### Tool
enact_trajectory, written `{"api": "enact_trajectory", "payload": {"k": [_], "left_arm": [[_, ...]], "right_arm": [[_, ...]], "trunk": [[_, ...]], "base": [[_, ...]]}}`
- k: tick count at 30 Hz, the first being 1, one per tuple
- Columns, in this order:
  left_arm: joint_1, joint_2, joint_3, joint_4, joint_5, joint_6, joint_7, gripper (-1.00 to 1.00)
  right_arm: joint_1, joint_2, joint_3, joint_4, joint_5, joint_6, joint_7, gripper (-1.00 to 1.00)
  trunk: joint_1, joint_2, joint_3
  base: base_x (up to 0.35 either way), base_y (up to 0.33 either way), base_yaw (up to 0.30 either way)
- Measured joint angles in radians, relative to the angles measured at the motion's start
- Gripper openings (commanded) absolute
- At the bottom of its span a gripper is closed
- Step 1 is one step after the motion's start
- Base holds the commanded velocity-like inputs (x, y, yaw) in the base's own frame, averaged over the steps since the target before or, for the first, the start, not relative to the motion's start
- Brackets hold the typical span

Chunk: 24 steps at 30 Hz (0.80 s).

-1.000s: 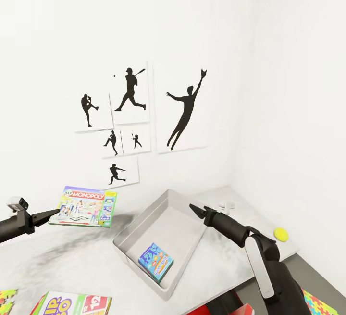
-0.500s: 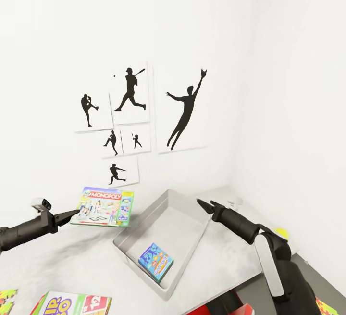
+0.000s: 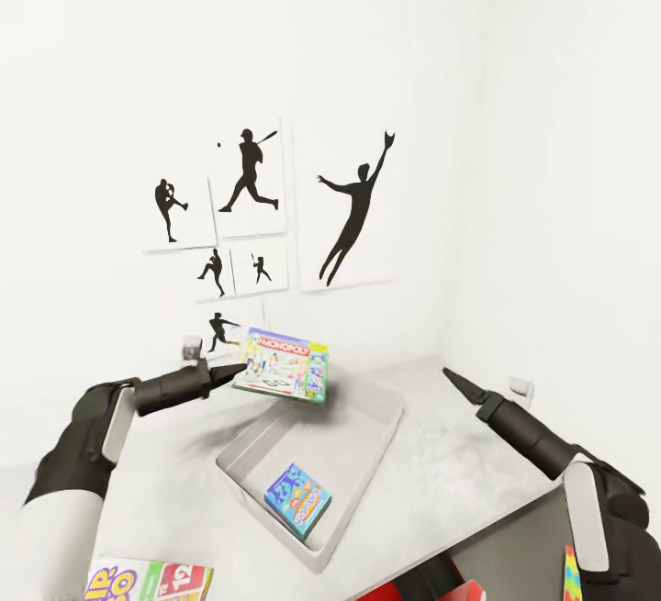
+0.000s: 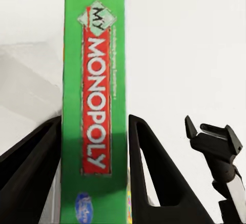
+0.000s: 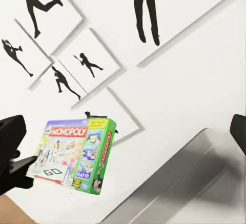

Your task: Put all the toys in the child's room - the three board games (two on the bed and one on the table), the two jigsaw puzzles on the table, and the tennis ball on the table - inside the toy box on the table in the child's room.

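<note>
My left gripper (image 3: 235, 368) is shut on a white-and-green Monopoly board game (image 3: 281, 364), held level in the air over the far left rim of the grey toy box (image 3: 365, 480). Its fingers (image 4: 148, 172) clamp the box's green edge (image 4: 95, 106). A blue board game (image 3: 296, 499) lies inside the toy box. The SKIP-BO board game (image 3: 151, 581) lies on the table (image 3: 174, 473) at the near left. My right gripper (image 3: 456, 378) hangs open to the right of the toy box, holding nothing. A jigsaw puzzle edge (image 3: 574, 573) peeks out by my right arm. The tennis ball and the bed are out of view.
Baseball silhouette posters (image 3: 248, 197) hang on the white wall behind the table. A small white camera (image 3: 520, 388) sits on my right wrist. Something red (image 3: 413, 594) shows below the table's front edge. The right wrist view faces the held Monopoly box (image 5: 77, 155).
My left arm has carried the Monopoly box right and slightly up, from over the bare table to above the toy box's rim. My right arm has swung right, away from the toy box.
</note>
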Motion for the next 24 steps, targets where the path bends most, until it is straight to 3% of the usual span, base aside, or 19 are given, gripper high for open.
{"api": "enact_trajectory", "payload": {"k": [6,7,9,10,12,19,24], "left_arm": [[-0.005,-0.124,0.001,0.008,0.006,-0.034,0.187,-1.0],[-0.005,-0.136,0.0,0.01,0.01,-0.04,0.2,-1.0],[-0.005,-0.189,0.0,0.031,0.009,-0.074,0.238,-1.0],[-0.005,-0.203,0.001,0.038,0.011,-0.087,0.247,-1.0],[-0.005,-0.24,0.002,0.078,0.006,-0.144,0.278,-1.0],[-0.005,-0.275,0.003,0.191,0.013,-0.273,0.318,-1.0],[-0.004,-0.279,0.006,0.206,0.017,-0.293,0.322,-1.0]], "right_arm": [[0.0,-0.008,-0.022,0.001,0.004,0.003,0.021,1.0],[0.0,-0.008,-0.023,0.002,0.004,0.003,0.021,1.0],[0.0,-0.008,-0.024,0.002,0.005,0.003,0.022,1.0],[0.0,-0.008,-0.025,0.002,0.005,0.003,0.022,1.0],[0.0,-0.008,-0.026,0.002,0.005,0.003,0.023,1.0],[0.0,-0.009,-0.026,0.006,0.005,0.003,0.023,1.0],[0.0,-0.009,-0.026,0.008,0.005,0.001,0.022,1.0]], "trunk": [[0.0,0.0,0.0],[0.0,0.0,0.0],[0.0,0.0,0.0],[0.0,0.0,0.0],[0.0,0.0,0.0],[0.0,0.0,0.0],[0.0,0.0,0.0]], "base": [[0.0,0.0,0.0],[0.0,0.0,0.0],[0.0,0.0,0.0],[0.0,0.0,0.0],[0.0,0.0,0.0],[0.0,0.0,0.0],[0.0,0.0,0.0]]}}
